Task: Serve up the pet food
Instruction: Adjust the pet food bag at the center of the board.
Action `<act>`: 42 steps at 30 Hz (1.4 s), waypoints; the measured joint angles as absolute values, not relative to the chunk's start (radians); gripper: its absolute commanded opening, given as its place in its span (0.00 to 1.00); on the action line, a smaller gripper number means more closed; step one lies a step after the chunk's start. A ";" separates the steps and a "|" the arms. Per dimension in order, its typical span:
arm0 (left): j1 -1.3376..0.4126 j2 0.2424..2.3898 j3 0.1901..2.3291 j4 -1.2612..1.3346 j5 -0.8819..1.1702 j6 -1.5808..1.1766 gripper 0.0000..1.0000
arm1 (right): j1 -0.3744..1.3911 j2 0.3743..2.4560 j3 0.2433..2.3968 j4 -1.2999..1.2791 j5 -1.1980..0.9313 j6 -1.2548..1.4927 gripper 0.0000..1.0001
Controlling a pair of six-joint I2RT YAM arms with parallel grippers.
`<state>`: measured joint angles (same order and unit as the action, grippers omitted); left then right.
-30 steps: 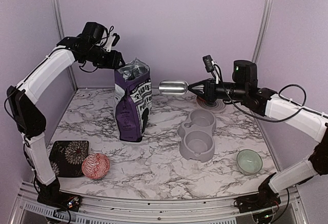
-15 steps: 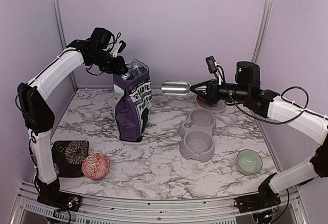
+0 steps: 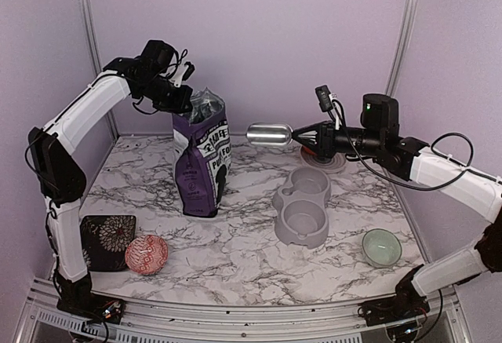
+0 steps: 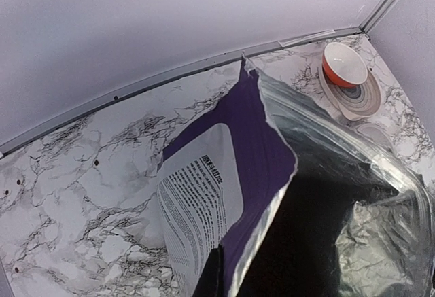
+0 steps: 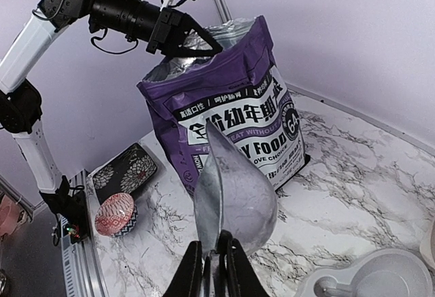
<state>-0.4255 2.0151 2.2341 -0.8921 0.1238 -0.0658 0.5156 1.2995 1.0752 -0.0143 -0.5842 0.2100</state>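
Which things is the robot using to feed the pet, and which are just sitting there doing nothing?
For the job:
- purple bag, top rim pinched by the left gripper
- metal scoop, held by the right gripper
- grey double feeder

Just lying about:
- green bowl
- red patterned bowl
- dark flowered plate
- orange bowl on a striped mat
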 measured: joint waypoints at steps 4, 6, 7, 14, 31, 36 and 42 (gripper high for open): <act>-0.447 2.016 2.266 -0.931 0.068 -0.049 0.00 | 0.516 1.299 1.075 -0.013 -0.582 0.211 0.00; -0.453 2.017 2.283 -0.957 0.047 -0.036 0.00 | 0.516 1.299 1.075 -0.013 -0.577 0.211 0.00; -0.454 2.018 2.293 -0.971 0.036 -0.030 0.00 | 0.516 1.299 1.075 -0.013 -0.574 0.211 0.00; -0.453 2.024 2.327 -1.017 -0.038 0.043 0.00 | 0.516 1.299 1.075 -0.017 -0.552 0.211 0.00; -0.487 2.024 2.325 -1.020 -0.307 0.221 0.00 | 0.516 1.301 1.075 -0.017 -0.509 0.217 0.00; -0.561 2.017 2.281 -0.981 -0.469 0.274 0.00 | 0.516 1.304 1.075 -0.023 -0.486 0.217 0.00; -0.646 2.017 2.239 -0.910 -0.567 0.291 0.00 | 0.516 1.303 1.075 -0.071 -0.442 0.212 0.00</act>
<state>-0.6456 2.0167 2.2391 -0.9104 -0.5671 0.2913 0.5156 1.3025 1.0752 -0.0708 -0.4416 0.2119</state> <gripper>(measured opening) 0.006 0.109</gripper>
